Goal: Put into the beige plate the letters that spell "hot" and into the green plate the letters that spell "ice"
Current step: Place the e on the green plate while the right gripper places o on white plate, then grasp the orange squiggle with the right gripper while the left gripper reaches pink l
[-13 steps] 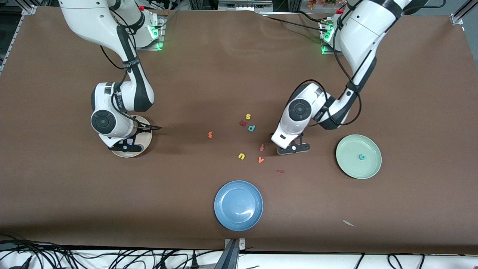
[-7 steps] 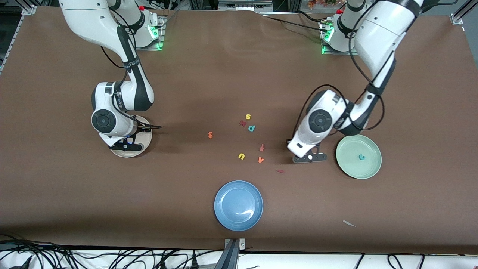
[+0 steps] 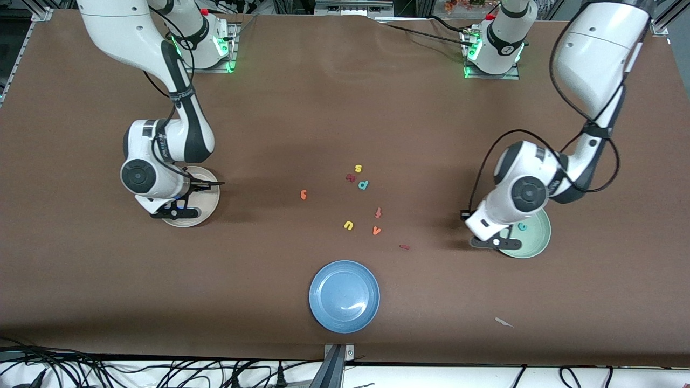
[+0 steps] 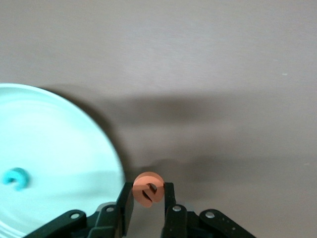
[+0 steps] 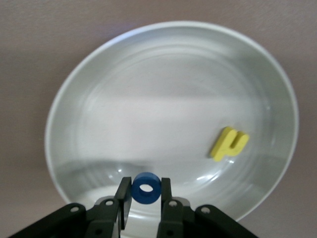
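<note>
Right wrist view alone shows yellow h (image 5: 228, 144) in beige plate (image 5: 99, 89).

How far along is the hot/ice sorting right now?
Done: yellow h lies in the beige plate, teal c in the green plate. In hand: right gripper holds the blue o over the beige plate; left gripper holds the orange e at the green plate's rim. Left: orange t and dark red i, on the table.

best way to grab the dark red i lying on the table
Come straight down on the dark red i, a short flat bar lying alone on the table, nearer the front camera than the orange v. Set the pincer fingers across its narrow width at mid-length; nothing crowds it.
</note>
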Motion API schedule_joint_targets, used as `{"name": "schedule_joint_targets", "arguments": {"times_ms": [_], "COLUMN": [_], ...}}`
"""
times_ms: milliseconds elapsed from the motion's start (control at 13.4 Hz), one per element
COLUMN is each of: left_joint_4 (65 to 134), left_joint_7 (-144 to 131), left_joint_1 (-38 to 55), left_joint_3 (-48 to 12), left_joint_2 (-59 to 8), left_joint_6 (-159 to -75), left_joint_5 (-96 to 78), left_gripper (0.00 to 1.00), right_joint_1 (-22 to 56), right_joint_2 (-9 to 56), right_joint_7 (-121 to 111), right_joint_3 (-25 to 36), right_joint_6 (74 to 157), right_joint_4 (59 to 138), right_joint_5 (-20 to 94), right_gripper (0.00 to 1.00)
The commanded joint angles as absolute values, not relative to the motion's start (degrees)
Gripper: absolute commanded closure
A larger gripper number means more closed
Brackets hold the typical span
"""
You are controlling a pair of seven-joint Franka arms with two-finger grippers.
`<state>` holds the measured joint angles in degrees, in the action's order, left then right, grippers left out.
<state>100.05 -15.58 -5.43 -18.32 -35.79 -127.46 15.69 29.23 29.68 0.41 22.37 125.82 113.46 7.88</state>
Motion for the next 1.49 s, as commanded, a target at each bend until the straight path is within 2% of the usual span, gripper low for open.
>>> {"name": "schedule_joint_targets", "arguments": {"times_ms": [0,75,149,224,299,597,672,747,821,896,1194,1418], "left_joint_4": [100.5,100.5,100.6,100.6,100.6,100.6,100.6,100.6,100.6,100.6,100.6,100.5], "left_joint_7": [-9.0,-6.5,-4.3,-2.1,-0.5,5.9,7.0,7.2,7.2,7.2,5.8,-0.8], "left_joint_1": [-8.7,-10.3,-11.5,-12.5,-13.3,-16.5,-17.1,-17.1,-17.1,-17.0,-16.3,-14.6], "left_joint_3": [-18.9,-19.0,-18.9,-18.9,-18.9,-18.8,-18.8,-18.8,-18.8,-18.9,-19.3,-21.0], "left_joint_2": [-34.4,-34.4,-34.1,-33.8,-33.8,-33.8,-33.8,-33.8,-33.9,-33.9,-33.9,-34.0], "left_joint_6": [-126.0,-126.0,-125.8,-124.9,-124.1,-124.1,-124.3,-124.4,-124.5,-124.5,-124.5,-124.5], "left_joint_5": [17.6,17.6,17.6,17.6,17.6,17.7,17.7,17.8,17.8,18.4,17.7,17.4], "left_gripper": [0.72,0.72,0.72,0.72,0.72,0.69,0.63,0.51,0.2,0.01,0.0,0.0], "right_joint_1": [28.2,28.2,28.2,28.2,28.2,28.7,28.9,29.0,29.0,29.0,29.0,30.9], "right_joint_2": [29.9,30.0,30.0,30.0,30.0,29.0,28.8,28.4,28.0,27.5,27.7,29.1], "right_joint_7": [-2.6,-2.5,-2.5,-2.5,-2.4,-1.1,1.6,5.3,9.0,13.3,23.7,30.9], "right_joint_3": [22.1,22.1,22.1,22.1,22.1,21.6,21.1,19.8,17.6,15.7,7.7,4.8], "right_joint_6": [126.9,126.8,126.9,126.9,126.8,124.4,122.5,120.7,120.0,120.0,124.1,130.1], "right_joint_4": [113.6,113.6,113.6,113.6,113.5,111.3,110.0,108.6,107.7,107.1,105.6,105.6], "right_joint_5": [7.3,7.3,7.6,7.7,7.9,8.7,9.1,9.2,9.2,9.2,9.2,9.2], "right_gripper": [0.84,0.72,0.28,0.09,0.02,0.01,0.01,0.01,0.01,0.01,0.01,0.01]}}
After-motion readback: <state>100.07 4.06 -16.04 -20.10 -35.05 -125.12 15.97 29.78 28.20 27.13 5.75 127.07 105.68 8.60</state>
